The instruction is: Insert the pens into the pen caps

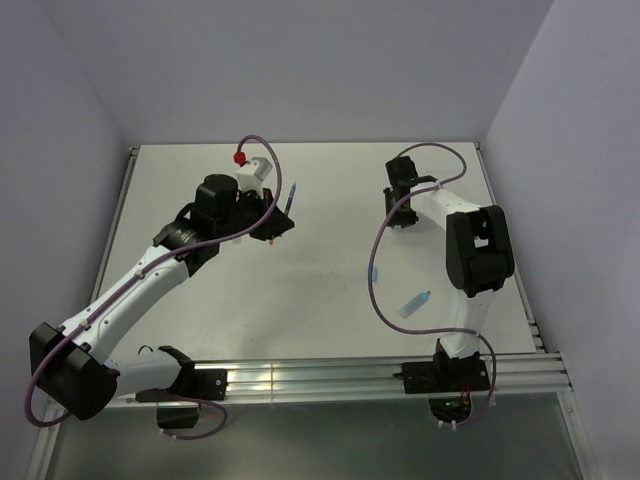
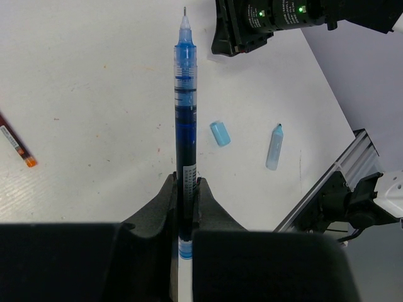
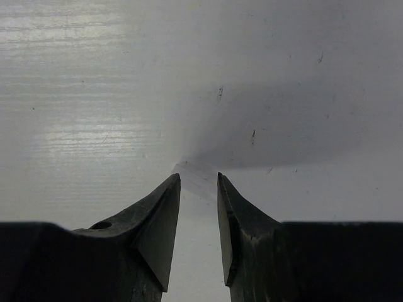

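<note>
Centre of left wrist view: left gripper (image 2: 186, 182) clamps dark blue pen (image 2: 184, 94) far from its tip, right gripper (image 3: 198, 179) parted, empty; we risk the tip swinging off-axis.

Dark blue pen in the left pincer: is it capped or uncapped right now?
Uncapped. The dark blue pen shows a bare needle tip well beyond the left pincer, with no cap on it.
</note>
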Robot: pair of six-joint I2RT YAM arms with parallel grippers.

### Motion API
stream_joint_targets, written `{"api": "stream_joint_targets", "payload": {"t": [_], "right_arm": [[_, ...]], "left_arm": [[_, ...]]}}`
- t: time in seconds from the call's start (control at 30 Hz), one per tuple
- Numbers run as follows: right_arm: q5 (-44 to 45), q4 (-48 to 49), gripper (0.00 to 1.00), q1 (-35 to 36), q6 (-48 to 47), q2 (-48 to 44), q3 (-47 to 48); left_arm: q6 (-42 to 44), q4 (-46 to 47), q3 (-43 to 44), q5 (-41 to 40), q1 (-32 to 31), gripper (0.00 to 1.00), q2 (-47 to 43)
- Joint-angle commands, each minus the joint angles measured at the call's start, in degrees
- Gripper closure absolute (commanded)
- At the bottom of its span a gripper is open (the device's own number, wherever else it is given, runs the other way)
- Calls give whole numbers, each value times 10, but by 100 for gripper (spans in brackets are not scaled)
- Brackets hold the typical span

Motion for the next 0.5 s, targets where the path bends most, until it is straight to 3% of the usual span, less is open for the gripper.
{"api": "stream_joint_targets", "payload": {"t": [0.0, 0.47], "right_arm": [[-10, 8, 62, -5, -7, -7, 11], [-41, 6, 61, -13, -9, 7, 14]], "left_arm": [[11, 18, -1, 8, 3, 100, 1], [13, 18, -2, 12, 3, 100, 5]]}}
